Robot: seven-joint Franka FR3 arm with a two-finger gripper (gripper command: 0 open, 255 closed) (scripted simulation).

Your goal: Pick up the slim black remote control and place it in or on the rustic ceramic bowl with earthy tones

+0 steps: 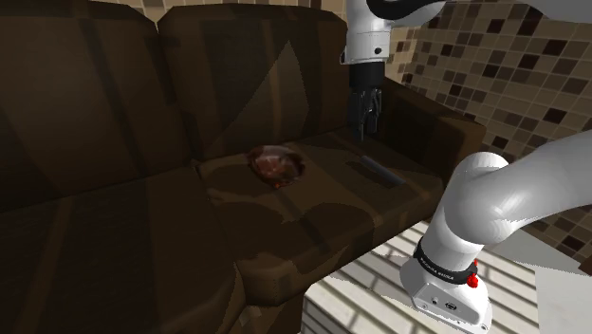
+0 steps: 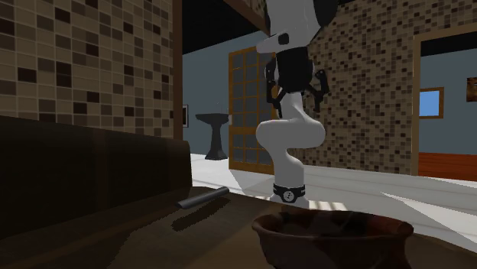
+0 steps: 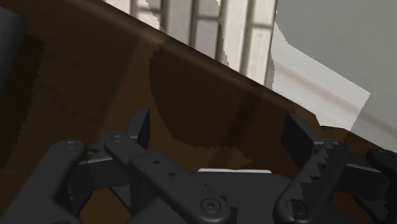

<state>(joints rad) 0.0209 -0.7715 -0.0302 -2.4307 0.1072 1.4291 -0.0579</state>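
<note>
While the brown bowl [image 1: 277,164] sits left on the sofa seat [image 1: 142,218], the slim dark remote [image 1: 376,171] lies flat, apart to its right. The gripper [image 1: 366,128] hangs well above the seat, off to one side of the remote, fingers apart, empty. Remote is likely light, rigid and slick, so pinch across its narrow width at mid-length.

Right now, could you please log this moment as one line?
phase: pre-grasp | gripper: open, empty, over seat near remote | remote: on sofa seat | bowl: on seat, apart from remote
</note>
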